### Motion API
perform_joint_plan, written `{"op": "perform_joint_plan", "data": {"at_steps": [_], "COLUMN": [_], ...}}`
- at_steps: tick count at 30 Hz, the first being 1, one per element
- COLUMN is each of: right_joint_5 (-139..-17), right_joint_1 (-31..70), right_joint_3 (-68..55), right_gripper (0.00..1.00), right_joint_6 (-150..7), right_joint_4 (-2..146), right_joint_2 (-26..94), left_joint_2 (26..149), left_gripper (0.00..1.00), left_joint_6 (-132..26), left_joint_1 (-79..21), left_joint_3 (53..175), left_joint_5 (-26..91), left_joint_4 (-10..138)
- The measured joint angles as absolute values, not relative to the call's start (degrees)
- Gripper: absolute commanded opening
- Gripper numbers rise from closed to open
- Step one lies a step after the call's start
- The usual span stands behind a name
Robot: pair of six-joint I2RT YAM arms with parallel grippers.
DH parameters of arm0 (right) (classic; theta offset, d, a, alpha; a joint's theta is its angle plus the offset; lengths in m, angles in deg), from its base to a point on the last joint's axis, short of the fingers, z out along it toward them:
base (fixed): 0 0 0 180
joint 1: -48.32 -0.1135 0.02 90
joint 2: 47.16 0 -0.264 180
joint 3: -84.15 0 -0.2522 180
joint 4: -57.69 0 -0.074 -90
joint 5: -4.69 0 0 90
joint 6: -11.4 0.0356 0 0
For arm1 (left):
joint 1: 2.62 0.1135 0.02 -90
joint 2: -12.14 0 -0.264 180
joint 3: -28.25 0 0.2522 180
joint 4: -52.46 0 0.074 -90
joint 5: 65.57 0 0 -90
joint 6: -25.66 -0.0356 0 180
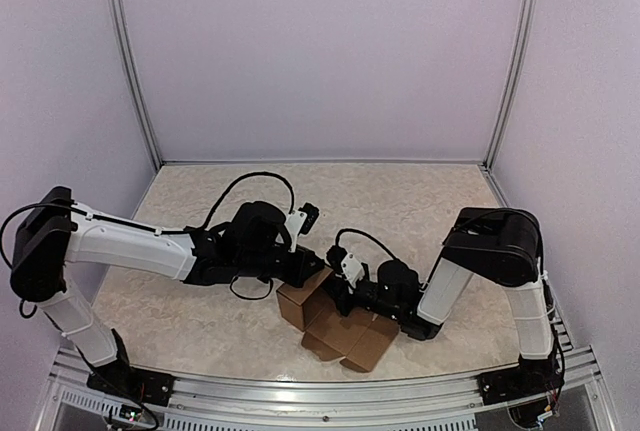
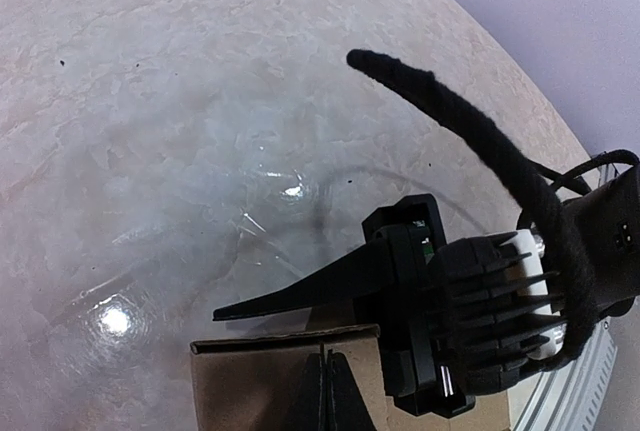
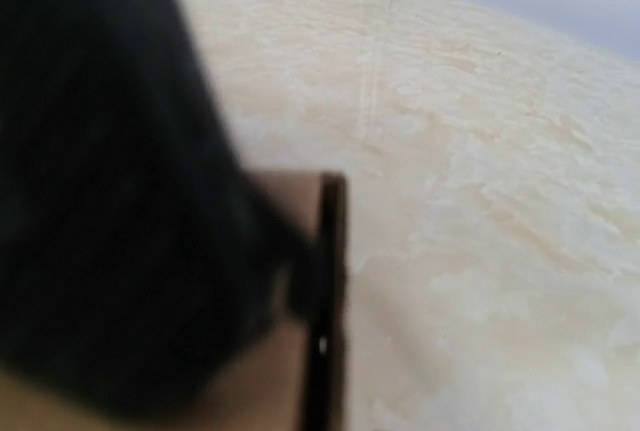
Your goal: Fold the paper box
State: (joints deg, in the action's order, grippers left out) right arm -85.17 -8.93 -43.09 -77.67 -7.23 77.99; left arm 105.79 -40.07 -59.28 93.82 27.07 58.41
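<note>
Nearest us, the paper box [image 1: 345, 336] sits half-formed close to the aluminium rail [image 1: 300, 391] at the near edge of the table [image 1: 400, 201]. One part stands upright toward the left arm, while loose flaps splay flat toward the rail. Room is tight on that side. We judge that a push toward us could slide the flaps onto the rail.

Just behind, both grippers crowd the same corner. The left gripper [image 1: 313, 273] meets the top of the upright part. In its wrist view its fingers [image 2: 325, 391] are pressed together over the cardboard with only a thin pale line between, which we take for a pinched panel edge. The right gripper [image 1: 337, 296] lies just beside it, its pointed finger [image 2: 290, 301] reaching across above the box's top edge. It is partly open, though its own view is blurred and largely blocked by a dark shape.

With the two so close, any sideways move risks knocking them together. A black braided cable [image 2: 450, 121] arcs over the right gripper's body and could snag. Held at one spot, the cardboard may twist or crease rather than fold along its score.

Farther off, the marble surface runs wide to the back wall [image 1: 320, 51] between the metal posts [image 1: 135, 71]. We see the most room for moving out there.
</note>
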Motion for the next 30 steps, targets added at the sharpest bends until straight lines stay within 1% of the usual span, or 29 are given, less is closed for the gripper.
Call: {"op": "perform_joint_plan", "data": {"at_steps": [8, 9, 10, 11, 25, 26, 28, 30], "right_joint_5": [-87.1, -87.2, -87.3, -87.4, -89.6, -89.7, -89.7, -89.9], "right_joint_1": [-9.4, -9.4, -9.5, -9.5, -10.5, -10.5, -10.6, -10.6], "right_joint_3": [-40.9, -40.8, -40.6, -40.5, -40.1, -40.1, -40.1, -40.1], "right_gripper": [0.2, 0.16, 0.07, 0.0, 0.0, 0.01, 0.1, 0.17], "right_joint_6": [-77.7, -77.6, -77.6, -77.5, -77.3, -77.3, -77.3, -77.4], "right_joint_4": [-7.2, -7.2, -7.2, -7.2, -7.2, -7.2, -7.2, -7.2], "right_joint_2": [79.0, 79.1, 79.2, 79.4, 79.6, 79.6, 79.6, 79.6], "left_joint_2": [105.8, 105.8, 105.8, 105.8, 105.8, 105.8, 105.8, 105.8], "left_gripper": [0.0, 0.0, 0.0, 0.0, 0.0, 0.0, 0.0, 0.0], "left_joint_6": [-39.9, -39.9, -39.9, -39.9, -39.8, -39.8, -39.7, -39.7], "left_joint_1": [-59.3, -59.3, -59.3, -59.3, -59.3, -59.3, -59.3, -59.3], "left_joint_3": [93.8, 93.8, 93.8, 93.8, 93.8, 93.8, 93.8, 93.8], "left_joint_5": [27.0, 27.0, 27.0, 27.0, 27.0, 27.0, 27.0, 27.0], "left_joint_4": [58.5, 58.5, 58.5, 58.5, 58.5, 58.5, 58.5, 58.6]}}
